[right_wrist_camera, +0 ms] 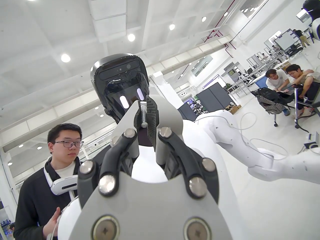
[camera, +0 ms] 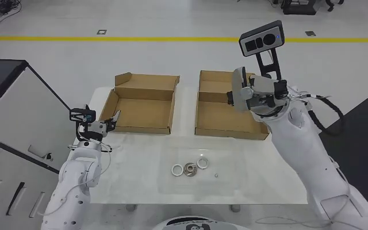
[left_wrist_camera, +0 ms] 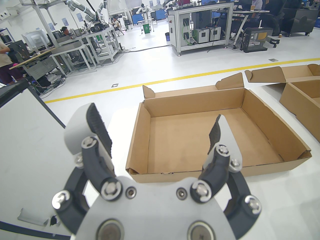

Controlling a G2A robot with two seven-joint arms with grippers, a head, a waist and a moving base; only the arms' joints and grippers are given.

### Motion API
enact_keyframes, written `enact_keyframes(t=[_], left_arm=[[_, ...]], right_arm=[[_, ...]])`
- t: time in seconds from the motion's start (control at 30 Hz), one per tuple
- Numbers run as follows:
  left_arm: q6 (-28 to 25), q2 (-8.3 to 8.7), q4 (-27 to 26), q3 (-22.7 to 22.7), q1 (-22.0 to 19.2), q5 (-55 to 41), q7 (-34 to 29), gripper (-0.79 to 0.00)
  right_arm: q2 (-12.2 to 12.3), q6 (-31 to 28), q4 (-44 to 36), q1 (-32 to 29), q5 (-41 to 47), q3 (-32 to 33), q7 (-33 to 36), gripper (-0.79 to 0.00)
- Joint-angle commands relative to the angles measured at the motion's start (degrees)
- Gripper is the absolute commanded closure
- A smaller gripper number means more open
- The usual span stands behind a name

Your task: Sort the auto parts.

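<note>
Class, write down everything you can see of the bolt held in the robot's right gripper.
The bolt is a small, silvery piece that looks like metal, with a threaded shank. It is clamped between the black ribbed pads of the right gripper, which is shut on it. It lies across the fingertips, with its threaded side facing the wrist camera. Which end is the head cannot be told. Only the pads touch it, and it is held up in the air.

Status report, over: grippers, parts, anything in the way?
Left gripper open beside left box. Right gripper shut on bolt, raised near right box. Loose parts on table. Nothing blocking.
</note>
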Motion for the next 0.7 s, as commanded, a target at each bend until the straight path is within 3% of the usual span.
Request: enact_keyframes(t=[0.0, 0.5, 0.67], left_arm=[[0.00, 0.00, 0.00, 0.00, 0.00, 0.00, 0.00, -0.785], [0.00, 0.00, 0.00, 0.00, 0.00, 0.00, 0.00, -0.785], [0.00, 0.00, 0.00, 0.00, 0.00, 0.00, 0.00, -0.785]], right_arm=[[0.00, 0.00, 0.00, 0.00, 0.00, 0.00, 0.00, 0.000], [0.00, 0.07, 0.01, -0.12, -0.25, 0.05, -0.37, 0.000], [0.64, 3.51, 1.98, -0.51, -8.35, 4.51, -3.85, 0.000]])
